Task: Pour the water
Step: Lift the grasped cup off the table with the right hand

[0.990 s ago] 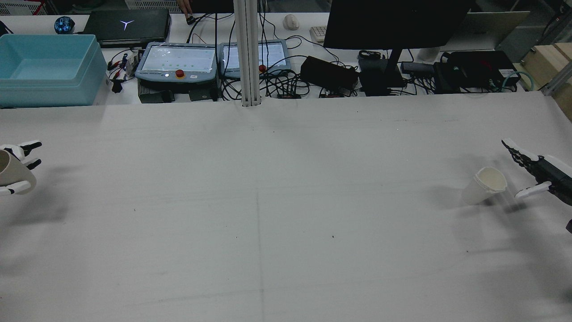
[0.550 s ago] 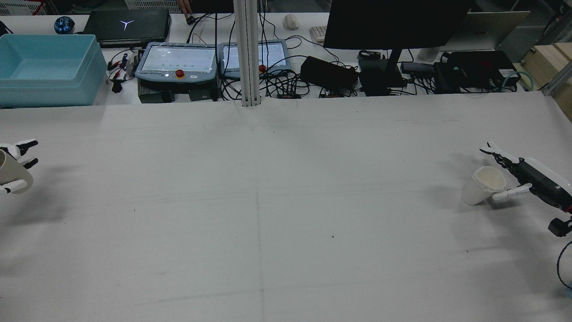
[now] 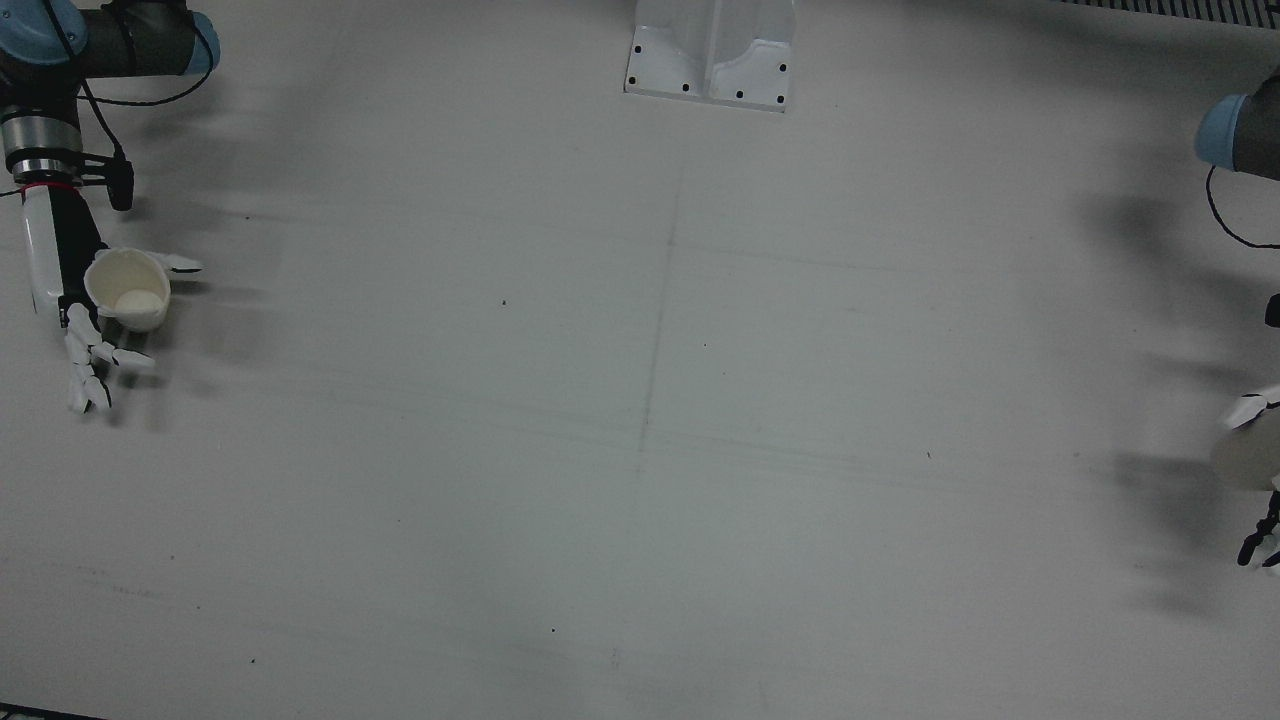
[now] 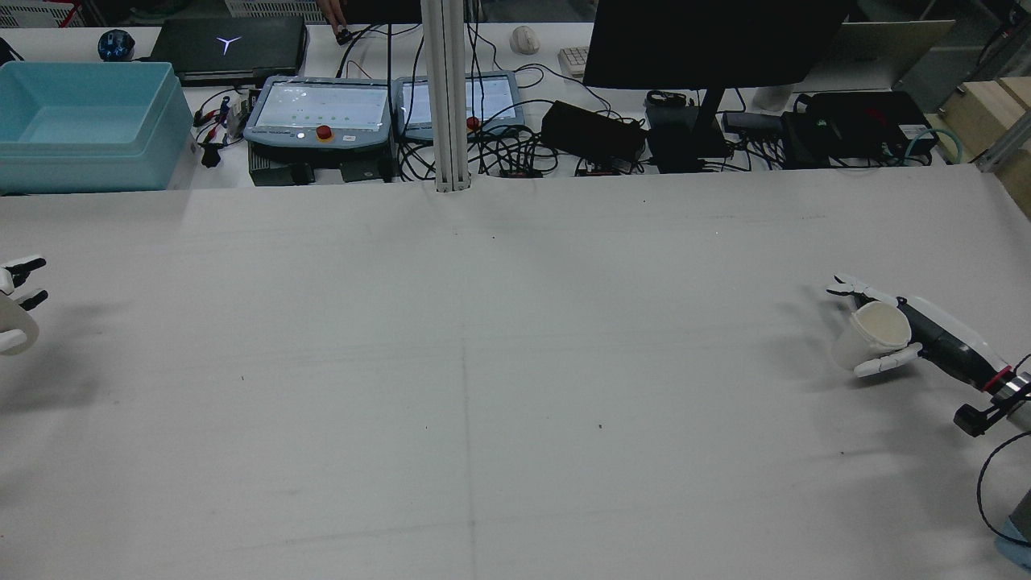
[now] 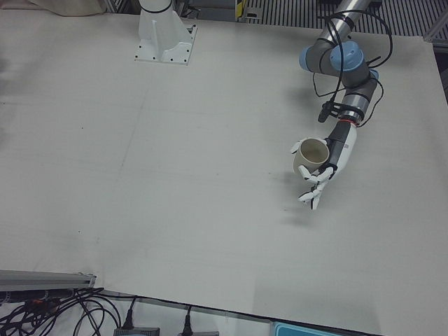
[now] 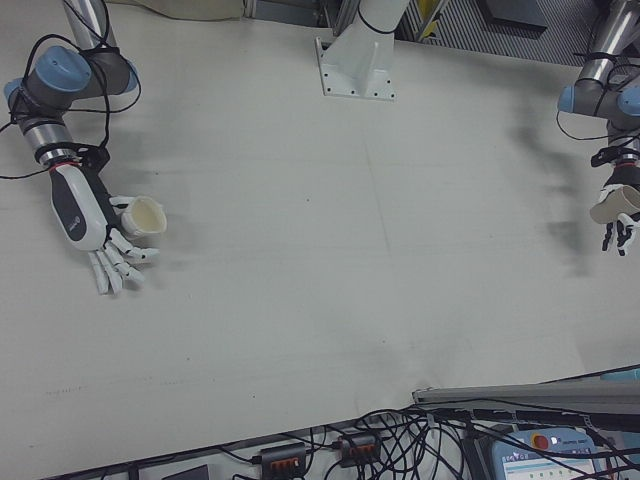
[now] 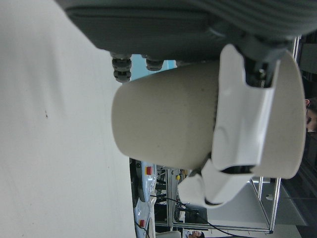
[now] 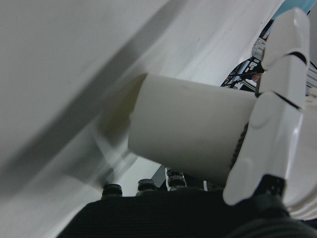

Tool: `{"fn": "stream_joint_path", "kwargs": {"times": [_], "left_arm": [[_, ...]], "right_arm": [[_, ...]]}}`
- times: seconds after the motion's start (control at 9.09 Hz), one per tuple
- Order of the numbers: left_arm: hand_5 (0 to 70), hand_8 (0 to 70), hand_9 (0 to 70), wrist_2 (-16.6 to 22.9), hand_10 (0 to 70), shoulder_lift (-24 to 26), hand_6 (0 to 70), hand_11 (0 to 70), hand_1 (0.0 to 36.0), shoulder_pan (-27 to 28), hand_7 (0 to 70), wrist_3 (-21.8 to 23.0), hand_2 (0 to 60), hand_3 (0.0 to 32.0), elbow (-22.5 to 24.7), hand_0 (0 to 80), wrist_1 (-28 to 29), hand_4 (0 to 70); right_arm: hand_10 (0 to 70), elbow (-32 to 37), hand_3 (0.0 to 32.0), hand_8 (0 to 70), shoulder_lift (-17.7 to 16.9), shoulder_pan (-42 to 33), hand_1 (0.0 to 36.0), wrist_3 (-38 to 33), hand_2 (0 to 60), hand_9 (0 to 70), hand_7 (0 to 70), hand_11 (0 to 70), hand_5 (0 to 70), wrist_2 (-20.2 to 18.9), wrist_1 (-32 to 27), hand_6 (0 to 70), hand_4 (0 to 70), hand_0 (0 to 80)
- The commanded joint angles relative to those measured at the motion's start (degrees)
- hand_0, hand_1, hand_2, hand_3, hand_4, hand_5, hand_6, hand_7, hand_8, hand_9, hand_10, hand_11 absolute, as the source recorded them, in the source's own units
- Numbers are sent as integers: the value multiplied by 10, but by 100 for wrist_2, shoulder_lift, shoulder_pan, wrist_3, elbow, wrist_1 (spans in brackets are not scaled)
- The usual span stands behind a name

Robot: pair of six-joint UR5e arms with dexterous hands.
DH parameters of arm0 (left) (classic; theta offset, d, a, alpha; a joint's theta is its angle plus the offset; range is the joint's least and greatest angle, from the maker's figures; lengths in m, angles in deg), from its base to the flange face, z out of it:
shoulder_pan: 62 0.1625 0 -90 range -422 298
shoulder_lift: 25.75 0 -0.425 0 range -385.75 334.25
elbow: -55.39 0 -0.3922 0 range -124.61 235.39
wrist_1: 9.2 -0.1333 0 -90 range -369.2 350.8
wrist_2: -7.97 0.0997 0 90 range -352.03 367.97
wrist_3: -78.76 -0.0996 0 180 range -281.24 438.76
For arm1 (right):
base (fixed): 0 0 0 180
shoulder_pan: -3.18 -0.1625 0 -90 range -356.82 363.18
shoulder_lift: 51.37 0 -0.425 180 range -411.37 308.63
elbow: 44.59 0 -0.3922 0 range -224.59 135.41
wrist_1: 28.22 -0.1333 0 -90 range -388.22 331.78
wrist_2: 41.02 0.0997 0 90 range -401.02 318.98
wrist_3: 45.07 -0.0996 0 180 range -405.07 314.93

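A white paper cup (image 4: 874, 334) stands on the table at the right of the rear view. My right hand (image 4: 902, 342) is open around it, thumb on one side and straight fingers on the other; both also show in the front view, cup (image 3: 128, 288) and hand (image 3: 75, 320), and in the right-front view, cup (image 6: 143, 215) and hand (image 6: 95, 240). My left hand (image 5: 327, 168) is shut on a second paper cup (image 5: 311, 155) and holds it upright above the table. In the rear view the left hand (image 4: 12, 310) is mostly cut off at the left edge.
A light blue bin (image 4: 84, 125), two teach pendants (image 4: 318, 113), cables and a monitor stand (image 4: 685, 137) line the far side beyond the table. A white post base (image 3: 712, 60) is at the table's robot side. The table (image 4: 483, 362) is bare white.
My right hand has come down and in from the right until it flanks the standing cup. My left hand with its cup has drifted left, further out of the rear view.
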Motion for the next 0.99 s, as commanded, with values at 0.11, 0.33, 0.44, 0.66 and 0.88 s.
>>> {"fn": "stream_joint_path", "kwargs": {"times": [0.11,0.33,0.44,0.66,0.88], "left_arm": [[700,9,30,-115,50,-494,95,98,360,-6,220,15,600,0,0,629,411,517],[700,9,30,-107,50,-494,99,99,360,2,224,15,600,0,122,628,394,520],[700,10,31,-89,50,-486,102,101,360,2,227,15,600,0,297,666,272,525],[700,13,34,-10,51,-276,116,104,360,55,240,-63,600,0,815,740,-306,549],[700,16,35,270,52,713,132,105,360,518,247,-46,600,0,870,791,-1105,575]], "right_arm": [[453,-1291,0,458,0,584,360,279,474,619,616,670,700,873,1126,457,203,800],[575,-1878,0,541,-17,549,360,288,600,700,656,700,700,874,1731,547,248,800],[567,-2317,0,525,-61,505,360,279,600,684,626,700,700,874,1917,542,226,800],[541,-3205,0,498,-1,-221,360,236,600,647,583,700,700,804,2713,513,203,800],[501,-3481,0,486,646,-1159,360,113,575,632,587,700,700,533,3331,525,241,800]]}}
